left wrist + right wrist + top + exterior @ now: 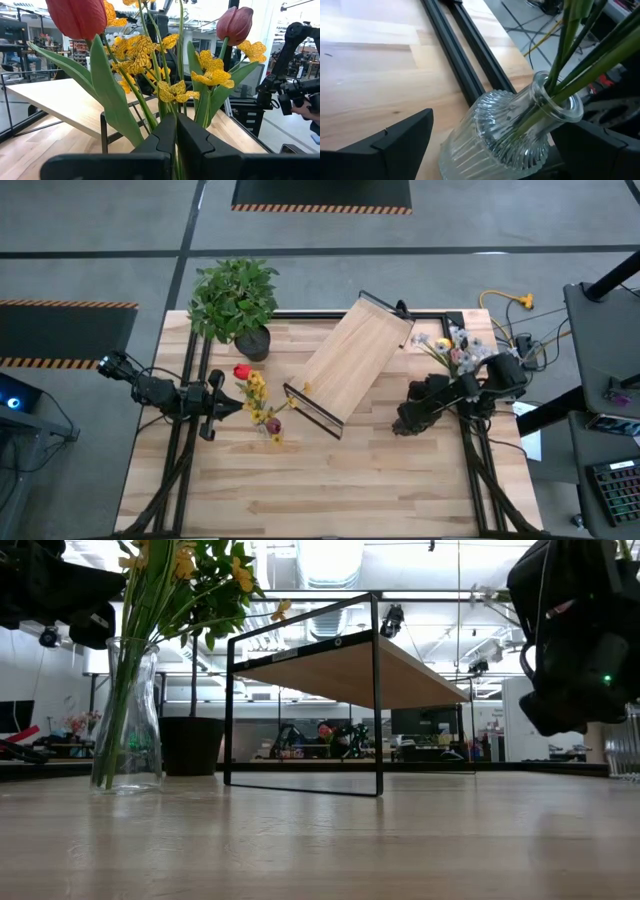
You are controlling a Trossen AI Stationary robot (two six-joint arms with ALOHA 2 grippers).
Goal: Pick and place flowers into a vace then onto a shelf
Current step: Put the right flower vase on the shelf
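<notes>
on the planked table: pale smooth shelf board, thin black frame
right gripper: spread wide around ribbed glass vase
left gripper: pressed together on green stems

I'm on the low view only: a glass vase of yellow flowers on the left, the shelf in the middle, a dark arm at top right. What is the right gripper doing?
Observer: The right gripper is open, with one finger on either side of a second ribbed glass vase that holds green stems.
Operator: Where does that one stand?
Observer: Near the table corner at the high view's upper right. Its pale flowers show there.
Operator: And the left gripper?
Observer: The left gripper is shut. It sits close up to the yellow flowers and red tulips in the clear vase you see.
</notes>
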